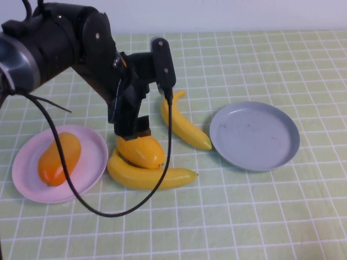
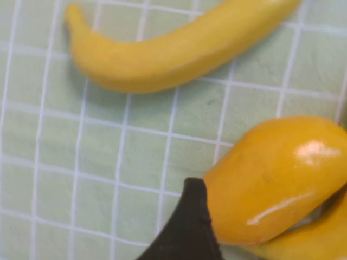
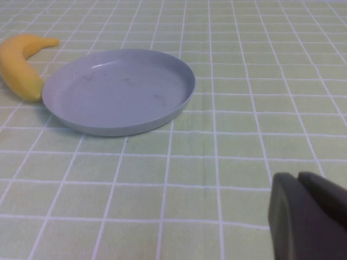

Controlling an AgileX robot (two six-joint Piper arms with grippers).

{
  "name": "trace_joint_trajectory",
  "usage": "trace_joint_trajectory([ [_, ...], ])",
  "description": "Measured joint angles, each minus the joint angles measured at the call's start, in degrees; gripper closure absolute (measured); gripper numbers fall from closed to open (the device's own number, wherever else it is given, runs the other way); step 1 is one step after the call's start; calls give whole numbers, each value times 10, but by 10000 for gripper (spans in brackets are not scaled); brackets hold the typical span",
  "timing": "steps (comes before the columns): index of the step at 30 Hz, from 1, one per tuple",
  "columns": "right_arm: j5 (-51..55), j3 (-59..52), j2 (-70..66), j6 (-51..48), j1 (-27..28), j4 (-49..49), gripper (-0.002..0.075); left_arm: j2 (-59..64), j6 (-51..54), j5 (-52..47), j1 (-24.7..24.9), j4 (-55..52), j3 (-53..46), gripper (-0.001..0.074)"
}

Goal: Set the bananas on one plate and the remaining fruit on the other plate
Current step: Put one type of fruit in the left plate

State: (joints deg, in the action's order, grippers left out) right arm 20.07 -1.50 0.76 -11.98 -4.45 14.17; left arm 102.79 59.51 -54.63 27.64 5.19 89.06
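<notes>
One mango [image 1: 58, 158] lies on the pale pink plate [image 1: 93, 142] at the left. The second mango [image 1: 142, 151] rests mid-table against a banana [image 1: 154, 177]. My left gripper [image 1: 134, 134] is over this mango, its jaws open and not yet around it. In the left wrist view one dark finger [image 2: 190, 227] hangs above the mango [image 2: 276, 173], and the other finger is out of frame. The other banana [image 1: 184, 127] lies beside the empty grey-blue plate [image 1: 255, 135]. My right gripper [image 3: 303, 216] is shut and empty, low over the cloth near the grey-blue plate [image 3: 119, 89].
A green checked cloth covers the table. The left arm's black cable [image 1: 108, 211] loops over the cloth in front of the pink plate. The right arm is out of the high view.
</notes>
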Motion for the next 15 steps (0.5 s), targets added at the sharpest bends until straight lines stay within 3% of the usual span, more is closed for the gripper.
trace_joint_trajectory([
  [4, 0, 0, 0, 0, 0, 0, 743, 17, 102, -18, 0, -10, 0, 140],
  [15, 0, 0, 0, 0, 0, 0, 743, 86, 193, -29, 0, -35, 0, 143],
])
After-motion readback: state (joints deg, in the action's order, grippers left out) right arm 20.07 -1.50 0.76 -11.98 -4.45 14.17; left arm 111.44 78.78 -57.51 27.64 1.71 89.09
